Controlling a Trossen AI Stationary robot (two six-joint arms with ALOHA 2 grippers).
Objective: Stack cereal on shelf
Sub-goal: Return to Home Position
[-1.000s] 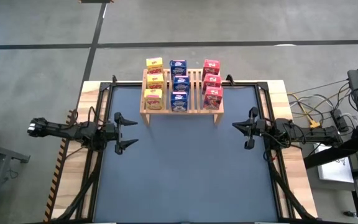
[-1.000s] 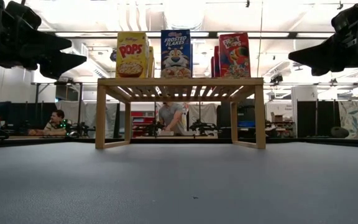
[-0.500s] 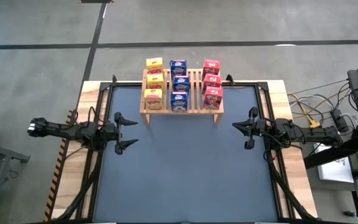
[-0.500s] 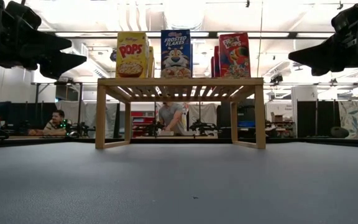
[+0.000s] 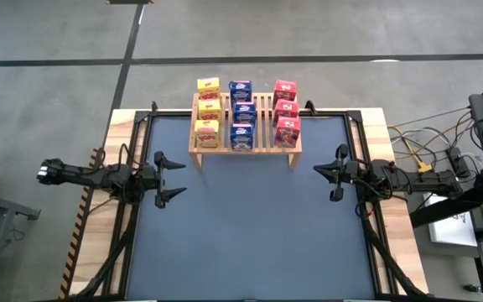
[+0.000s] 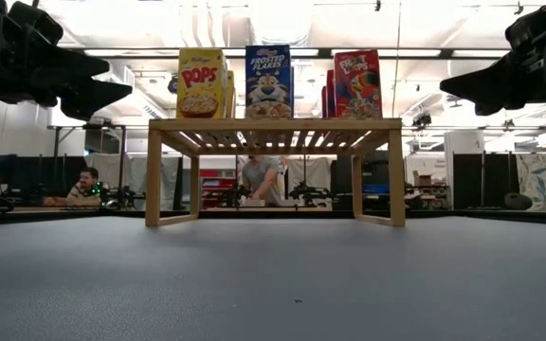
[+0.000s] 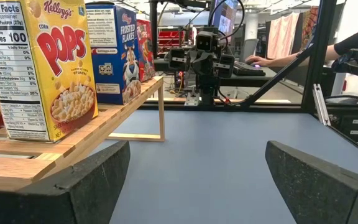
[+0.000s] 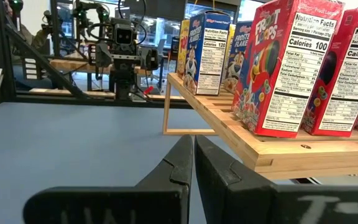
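The light-wood slatted shelf (image 5: 244,138) stands on its short legs at the far middle of the table. On its top stand three rows of upright cereal boxes: yellow (image 5: 207,109), blue (image 5: 241,113) and red (image 5: 285,109). They also show in the low view, yellow (image 6: 201,83), blue (image 6: 268,81) and red (image 6: 358,83). My left gripper (image 5: 183,177) hovers open and empty over the table's left side (image 7: 197,186). My right gripper (image 5: 317,169) hovers shut and empty over the right side (image 8: 193,155). Both point toward the table's middle, nearer than the shelf.
The dark mat (image 5: 250,235) lies bare between the arms and in front of the shelf. Cables (image 5: 426,159) and equipment lie beyond the table's right edge. People (image 6: 259,175) sit and stand in the room behind, and a person's arm (image 7: 278,59) rests at a desk.
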